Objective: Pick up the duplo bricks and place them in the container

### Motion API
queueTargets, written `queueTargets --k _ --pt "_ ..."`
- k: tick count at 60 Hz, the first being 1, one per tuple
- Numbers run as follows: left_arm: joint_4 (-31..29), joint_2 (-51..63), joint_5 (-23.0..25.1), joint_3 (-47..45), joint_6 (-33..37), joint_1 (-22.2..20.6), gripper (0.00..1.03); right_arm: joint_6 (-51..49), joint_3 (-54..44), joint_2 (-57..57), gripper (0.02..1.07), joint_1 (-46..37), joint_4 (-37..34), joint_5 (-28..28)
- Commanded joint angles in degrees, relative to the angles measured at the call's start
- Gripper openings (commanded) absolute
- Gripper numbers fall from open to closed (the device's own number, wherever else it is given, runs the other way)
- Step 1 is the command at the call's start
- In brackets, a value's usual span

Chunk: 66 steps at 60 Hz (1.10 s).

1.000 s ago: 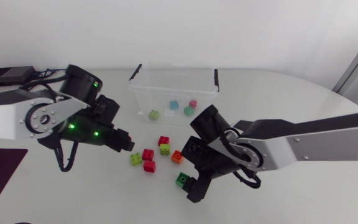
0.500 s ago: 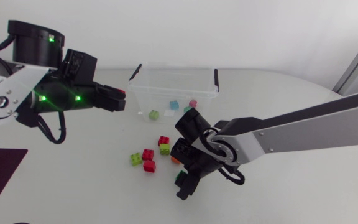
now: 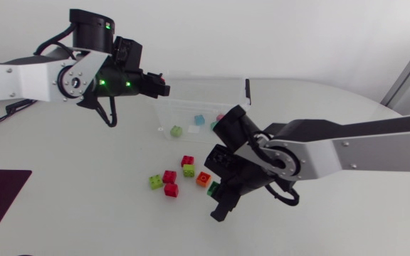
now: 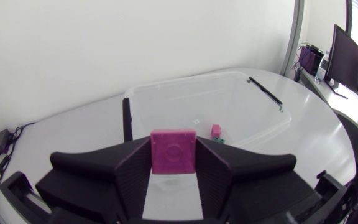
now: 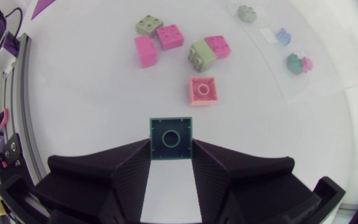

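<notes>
The table (image 3: pixel 347 107) carried the clear bin (image 3: pixel 191 107) toward its far side, probably so that either arm could reach it. There was bare surface all around the bin.

The left gripper (image 3: pixel 164 89) hung at the bin's left far corner, above the rim. Its fingers clamped a magenta brick (image 4: pixel 173 151) from both sides. In the left wrist view the open bin (image 4: pixel 185 84) lay ahead and below. That height looked chosen to clear the wall before a drop, and nothing stood between gripper and opening.

The right gripper (image 5: pixel 170 155) was low over the table on the near side, closed on a green brick (image 5: pixel 170 138) at its fingertips. An orange brick (image 5: pixel 203 91) lay just ahead of it, apart from the fingers. The other loose bricks (image 3: pixel 171 178) were clustered to the gripper's left, off the line to the bin. I judged a lift wiser than a slide, since the bin's wall blocked the straight path.

A few small bricks (image 3: pixel 199 120) lay on the bin's floor.
</notes>
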Motion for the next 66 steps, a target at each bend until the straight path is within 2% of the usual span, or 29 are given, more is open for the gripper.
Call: queueTargets --k 1,5,13,15,16,18,19,22,32,41,47,52,54,66 --pt "0.87 4.50 -0.23 4.61 -1.68 -0.18 0.30 -1.14 -0.40 -2.74 0.38 -1.61 -1.90 0.65" --pt "1.13 7.66 -0.23 7.60 -2.12 -0.44 0.30 -1.67 0.83 -4.32 0.38 -2.92 -3.39 0.74" --pt "1.75 12.06 -0.23 11.29 -2.12 -0.79 0.43 -2.90 4.44 -6.96 0.38 -5.82 -6.20 0.65" --pt "1.83 13.46 -0.32 12.52 -2.03 -0.79 0.50 -3.25 5.49 -7.31 0.38 -6.35 -6.91 0.65" --pt "1.83 14.87 -0.32 14.01 -2.03 -0.71 0.61 -3.43 6.37 -7.48 0.38 -7.06 -7.43 0.65" --pt "1.83 15.75 -0.32 14.80 -2.03 -0.62 0.69 -3.69 7.16 -7.57 0.38 -7.58 -7.70 0.65" --pt "1.66 16.98 -0.41 16.03 -2.03 -0.35 0.80 -3.95 8.48 -7.75 0.38 -8.46 -8.31 0.65" --pt "1.57 17.86 -0.50 17.00 -2.12 0.00 0.86 -4.57 10.50 -7.92 0.38 -9.34 -9.01 0.47" --pt "-1.68 15.66 -0.06 16.21 -1.15 0.96 0.91 -5.01 18.24 -5.38 0.38 -12.59 -9.72 -0.32" --pt "-6.69 6.61 6.53 11.11 1.31 3.78 0.92 -5.18 26.24 0.25 0.38 -15.49 -9.10 -1.11" --pt "-13.46 -1.04 11.28 5.84 7.11 5.89 0.92 -4.92 31.86 5.44 0.38 -16.81 -6.64 -1.20" --pt "-15.39 -5.08 13.30 1.36 10.97 7.03 0.92 -4.57 36.17 9.65 0.38 -17.43 -5.15 -1.20" --pt "-18.03 -6.66 14.97 -1.02 14.49 7.73 0.92 -4.48 37.75 11.15 0.38 -17.69 -4.80 -1.11" --pt "-20.58 -9.74 16.99 -11.21 24.86 8.61 0.92 -3.16 47.33 19.85 0.38 -18.66 -3.57 -1.11"
